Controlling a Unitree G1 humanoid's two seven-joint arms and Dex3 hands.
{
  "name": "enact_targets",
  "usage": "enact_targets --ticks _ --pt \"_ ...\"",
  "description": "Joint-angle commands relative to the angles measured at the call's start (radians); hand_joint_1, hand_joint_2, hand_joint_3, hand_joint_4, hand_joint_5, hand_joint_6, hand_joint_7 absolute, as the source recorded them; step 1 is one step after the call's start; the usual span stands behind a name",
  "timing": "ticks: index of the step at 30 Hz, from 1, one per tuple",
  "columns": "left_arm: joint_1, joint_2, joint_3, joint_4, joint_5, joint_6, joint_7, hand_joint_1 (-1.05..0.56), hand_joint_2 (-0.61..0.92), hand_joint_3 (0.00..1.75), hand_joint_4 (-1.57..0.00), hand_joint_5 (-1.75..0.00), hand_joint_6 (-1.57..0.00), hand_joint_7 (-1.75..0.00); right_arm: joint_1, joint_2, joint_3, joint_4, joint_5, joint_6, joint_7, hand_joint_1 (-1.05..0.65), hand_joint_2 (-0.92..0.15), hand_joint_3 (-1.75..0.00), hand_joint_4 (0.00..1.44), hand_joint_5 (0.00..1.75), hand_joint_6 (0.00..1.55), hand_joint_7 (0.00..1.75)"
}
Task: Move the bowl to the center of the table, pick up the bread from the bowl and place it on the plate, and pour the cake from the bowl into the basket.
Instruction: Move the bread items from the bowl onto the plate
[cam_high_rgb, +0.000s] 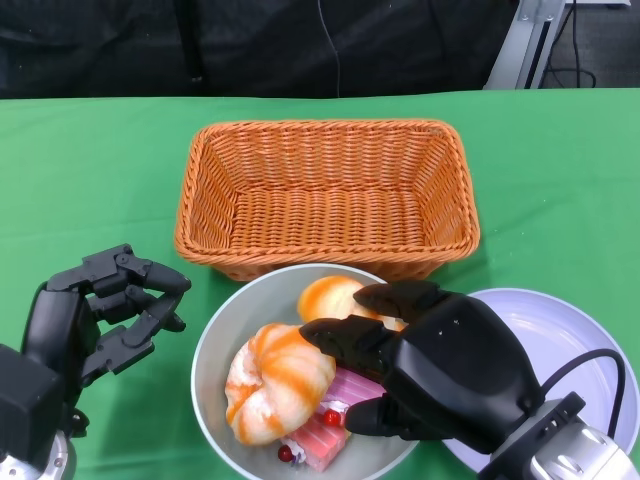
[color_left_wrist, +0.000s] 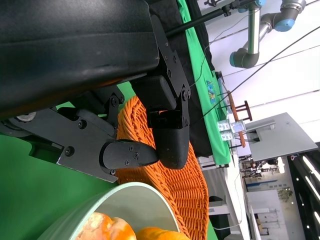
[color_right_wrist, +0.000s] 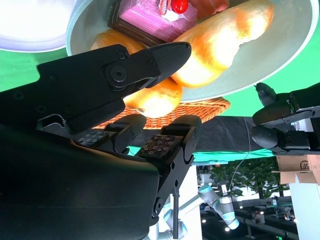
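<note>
At the near edge of the green table (cam_high_rgb: 90, 170), the bowl (cam_high_rgb: 215, 345) sits in front of the robot, pale grey-green, holding 2 pieces of bread and the cake. The larger bread (cam_high_rgb: 275, 380), white with orange stripes, lies toward the bowl's left side; a smaller round orange bread (cam_high_rgb: 330, 297) lies behind it, toward the basket. The pink cake (cam_high_rgb: 322, 432), with dark layers and red cherries on top, lies at the near side of the bowl, partly under the right hand.

The right hand (cam_high_rgb: 420, 355) hangs over the right half of the bowl with its fingers (cam_high_rgb: 345, 340) spread and reaching toward the larger bread. In the right wrist view the fingers stand apart with nothing between them, and 1 fingertip (color_right_wrist: 172, 52) lies very close to the bread; whether it touches cannot be told. Beside the bowl on the right, the white plate (cam_high_rgb: 570, 335) lies partly hidden by the right hand and forearm.

The left hand (cam_high_rgb: 110, 305) hovers just left of the bowl, apart from its rim, with fingers loosely curled and tips meeting, holding nothing. The left wrist view shows its fingers above the bowl's rim (color_left_wrist: 120, 192) with the basket beyond.

Behind the bowl, close to its far rim, stands the orange wicker basket (cam_high_rgb: 325, 195), rectangular.
</note>
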Motion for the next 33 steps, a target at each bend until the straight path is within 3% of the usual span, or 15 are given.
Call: enact_targets --ticks 1,24,33 --pt "0.009 0.023 0.005 0.005 -0.009 -0.018 -0.006 -0.22 0.83 0.37 -0.92 -1.20 -0.99 -0.88 -0.016 -0.004 0.004 0.007 -0.027 0.019 0.008 -0.78 -0.91 -0.01 0.86 0.03 0.62 0.00" --pt "0.004 0.029 0.002 0.040 -0.003 -0.044 0.008 -0.24 0.87 0.30 -0.91 -1.20 -0.97 -0.89 -0.037 -0.002 0.013 0.049 -0.087 0.046 -0.041 -0.77 -0.92 -0.06 0.83 0.01 0.60 0.00" --pt "0.000 0.030 -0.001 0.054 0.003 -0.055 0.010 -0.25 0.88 0.28 -0.90 -1.21 -0.97 -0.90 -0.077 -0.001 0.028 0.144 -0.106 0.055 -0.098 -0.76 -0.92 -0.06 0.86 0.02 0.61 0.00"
